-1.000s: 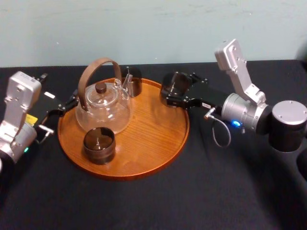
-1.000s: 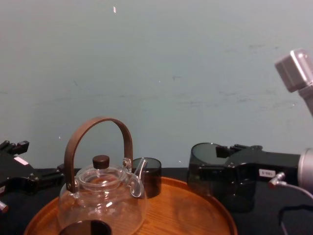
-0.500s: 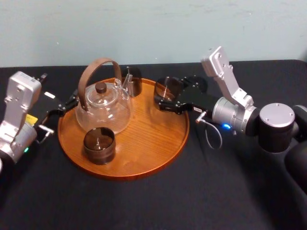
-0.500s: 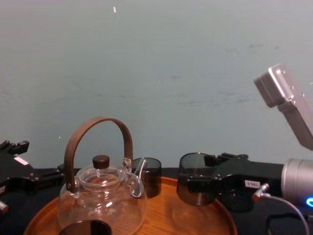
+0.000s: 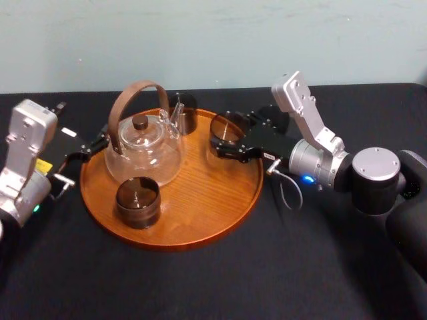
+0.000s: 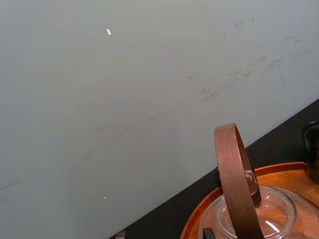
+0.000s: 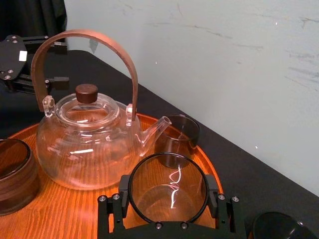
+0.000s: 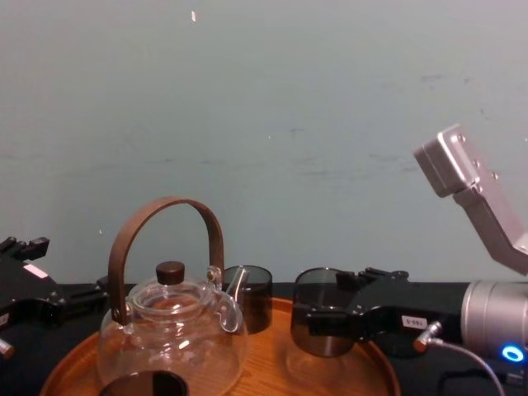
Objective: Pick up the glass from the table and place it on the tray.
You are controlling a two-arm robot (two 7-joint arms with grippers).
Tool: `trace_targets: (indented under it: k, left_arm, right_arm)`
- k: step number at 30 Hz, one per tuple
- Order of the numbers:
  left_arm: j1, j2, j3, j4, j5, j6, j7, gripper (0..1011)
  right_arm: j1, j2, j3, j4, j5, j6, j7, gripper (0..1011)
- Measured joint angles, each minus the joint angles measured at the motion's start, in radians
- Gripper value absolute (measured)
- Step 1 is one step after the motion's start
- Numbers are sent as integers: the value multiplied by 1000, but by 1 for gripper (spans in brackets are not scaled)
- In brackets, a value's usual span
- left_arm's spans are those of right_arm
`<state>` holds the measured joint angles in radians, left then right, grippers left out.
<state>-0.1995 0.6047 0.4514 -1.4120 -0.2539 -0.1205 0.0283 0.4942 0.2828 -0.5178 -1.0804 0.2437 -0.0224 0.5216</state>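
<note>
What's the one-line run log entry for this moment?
phase: placing | right hand: shut on glass, over far right of tray | touchdown: cannot tell | left hand: parked left of tray

Carried the glass left and lower with the right gripper, now over the tray's upper-right part.

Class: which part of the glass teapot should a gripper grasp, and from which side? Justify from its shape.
Take the teapot's arched brown handle at its top, from above: the thin band stands upright, clear of the wide smooth body. The right gripper holds a glass over the tray beside it; the left gripper is parked left.
</note>
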Motion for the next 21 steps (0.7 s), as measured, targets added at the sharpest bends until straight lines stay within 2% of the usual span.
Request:
trace_targets:
  k: [12,21]
  left_arm:
    - [0,0,0,0,0,0,0,1001]
    - [0,0,0,0,0,0,0,1001]
  right_arm:
    - [13,-24,-4,53,-21,-9,13,904]
    - [14,-31,-2,69,-27,-10,17,905]
